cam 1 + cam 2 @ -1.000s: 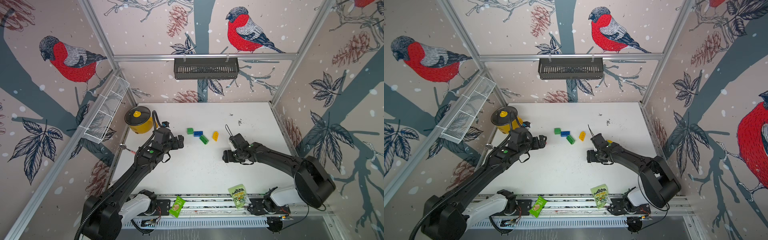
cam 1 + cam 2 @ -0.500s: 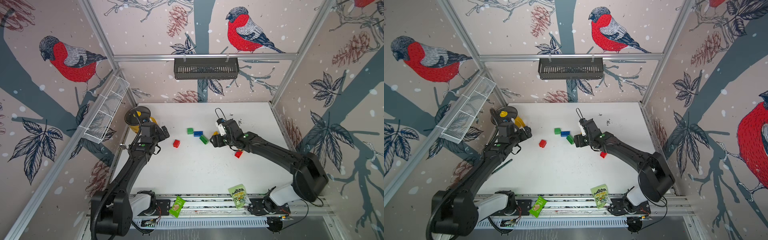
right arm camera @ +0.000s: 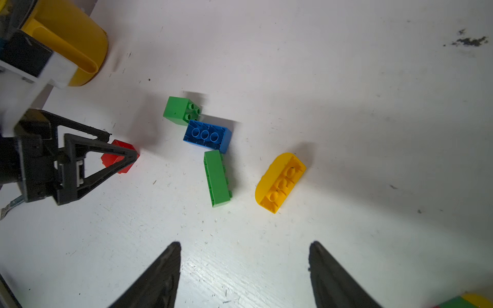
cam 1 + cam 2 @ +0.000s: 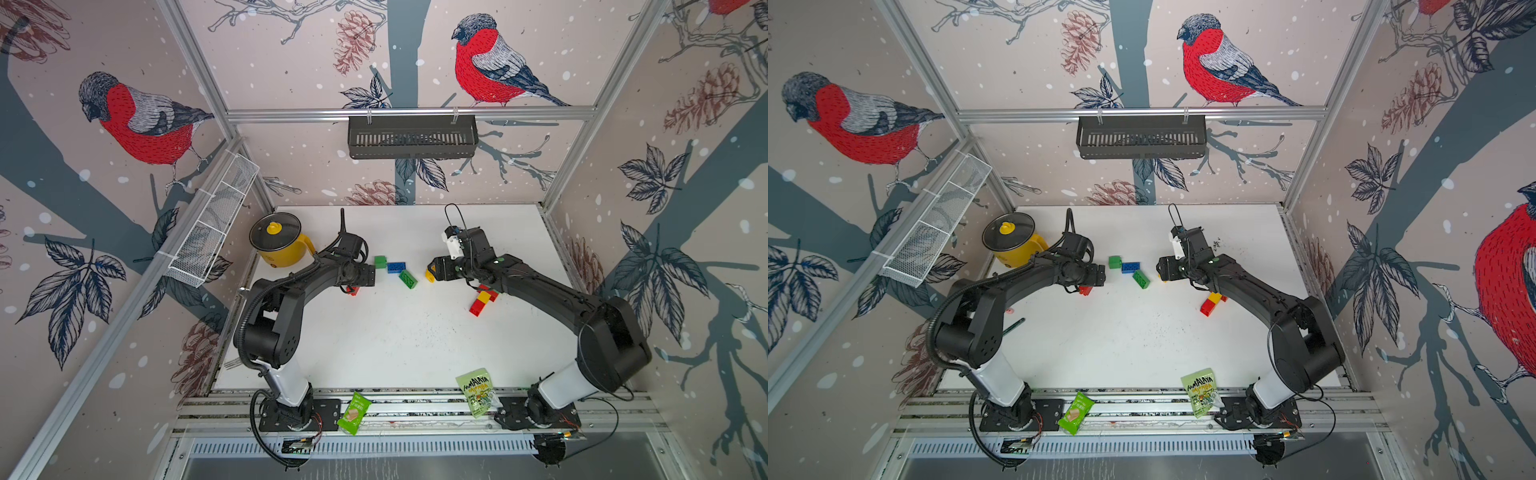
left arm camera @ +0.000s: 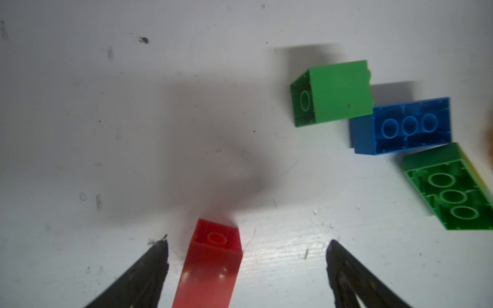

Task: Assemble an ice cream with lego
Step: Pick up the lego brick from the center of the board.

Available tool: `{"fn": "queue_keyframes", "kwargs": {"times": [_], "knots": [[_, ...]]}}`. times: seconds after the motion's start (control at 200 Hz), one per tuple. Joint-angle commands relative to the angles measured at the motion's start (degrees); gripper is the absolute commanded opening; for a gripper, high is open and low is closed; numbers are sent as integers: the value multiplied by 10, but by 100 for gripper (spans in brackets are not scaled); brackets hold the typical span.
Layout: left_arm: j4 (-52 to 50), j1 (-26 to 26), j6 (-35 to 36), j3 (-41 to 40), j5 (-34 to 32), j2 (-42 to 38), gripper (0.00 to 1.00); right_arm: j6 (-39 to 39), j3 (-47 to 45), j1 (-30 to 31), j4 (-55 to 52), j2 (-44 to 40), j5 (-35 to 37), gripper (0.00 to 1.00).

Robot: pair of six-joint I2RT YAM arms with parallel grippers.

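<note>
The light green foil snack packet (image 4: 478, 392) on the front metal rail (image 4: 415, 409) reads "HIMALAYA" in dark capitals in both top views. The smaller print beneath it is too small to read.

Glossy plastic red brick (image 5: 213, 261) on scuffed matt white table (image 5: 80, 106)

Wall panels (image 4: 291, 75) papered in pale pink, printed with red-breasted bullfinches (image 4: 486, 66), brown pine cones (image 4: 355, 37) and grey-blue branches (image 4: 401, 50), close in a scuffed white tabletop (image 4: 395, 345) on three sides, held in a silver aluminium frame (image 4: 291, 113). A black slotted metal basket (image 4: 411, 137) hangs from the frame's back rail. A white wire-mesh shelf (image 4: 208, 232) runs along the left-hand wall, under bright, even light.
</note>
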Motion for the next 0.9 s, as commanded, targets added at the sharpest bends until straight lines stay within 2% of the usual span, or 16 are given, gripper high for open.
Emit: {"fn": "queue_keyframes", "kwargs": {"times": [0.0,0.075,0.205,0.38,0.51,0.64,0.785,0.83,0.896], "knots": [[-56,-7,20,25,-42,28,86,-6,-29,-15,12,-32,-18,76],[-83,-9,24,38,-39,47,79,-6,-46,-29,12,-52,-20,76],[-111,-18,16,33,-52,49,78,-7,-72,-53,25,-79,-29,76],[-107,-38,4,16,-67,37,72,-12,-91,-75,39,-97,-47,76],[-93,-55,-4,23,-98,45,60,-17,-107,-84,49,-103,-59,76],[-91,-59,-28,39,-136,60,59,-16,-127,-93,57,-114,-70,76],[-94,-59,-33,64,-135,77,59,-14,-150,-100,65,-132,-76,76],[-99,-59,-31,72,-135,82,55,-14,-156,-102,67,-138,-76,76],[-110,-58,-31,80,-128,84,44,-16,-161,-106,65,-147,-77,76]]}}
